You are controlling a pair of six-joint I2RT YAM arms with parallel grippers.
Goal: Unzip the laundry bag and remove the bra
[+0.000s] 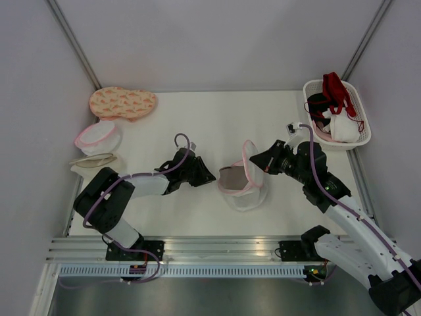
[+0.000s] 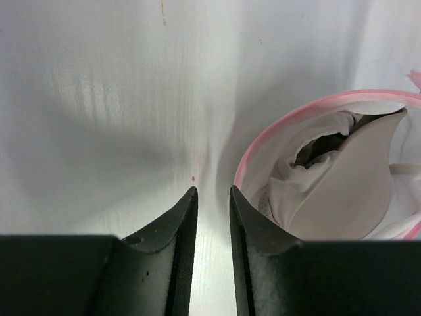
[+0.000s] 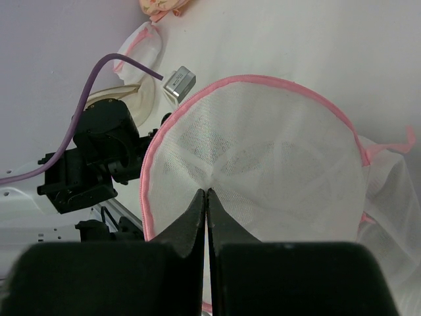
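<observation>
The laundry bag (image 1: 247, 196) lies at the table's middle, unzipped, with its pink-rimmed mesh flap (image 3: 276, 151) lifted upright. My right gripper (image 3: 207, 191) is shut on the middle of that flap, pinching the mesh. The taupe bra (image 1: 231, 176) shows in the bag's open mouth. In the left wrist view its smooth cup (image 2: 355, 191) sits inside the pink rim (image 2: 276, 125). My left gripper (image 2: 212, 189) is just left of the opening, low over the table. It is open by a narrow gap with nothing between its fingers.
A white basket (image 1: 360, 133) with red, black and white garments stands at the back right. At the left lie a fuller pink-rimmed mesh bag (image 1: 99, 137), a beige-rimmed mesh bag (image 1: 92, 160) and an orange patterned item (image 1: 123, 103).
</observation>
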